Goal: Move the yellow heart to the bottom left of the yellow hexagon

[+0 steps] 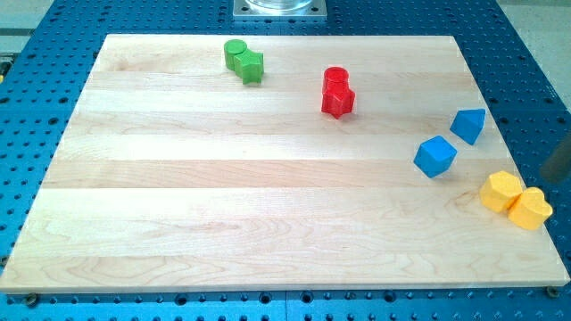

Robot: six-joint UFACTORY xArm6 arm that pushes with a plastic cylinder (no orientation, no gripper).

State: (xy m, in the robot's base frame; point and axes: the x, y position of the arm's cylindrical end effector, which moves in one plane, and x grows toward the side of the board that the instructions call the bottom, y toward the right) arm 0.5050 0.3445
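Note:
The yellow heart point(532, 209) lies near the board's right edge, low in the view. It touches the yellow hexagon point(500, 190), which sits just to its upper left. A dark, blurred rod enters at the view's right edge. My tip point(548, 178) is just above and slightly right of the heart, and apart from it.
A blue cube point(435, 156) and a blue triangular block point(468, 125) lie up and left of the yellow pair. A red cylinder point(335, 79) and a red star point(338, 102) touch near the top middle. A green cylinder point(235, 52) and a green star point(252, 66) touch at the top left. The board's right edge point(535, 152) is close.

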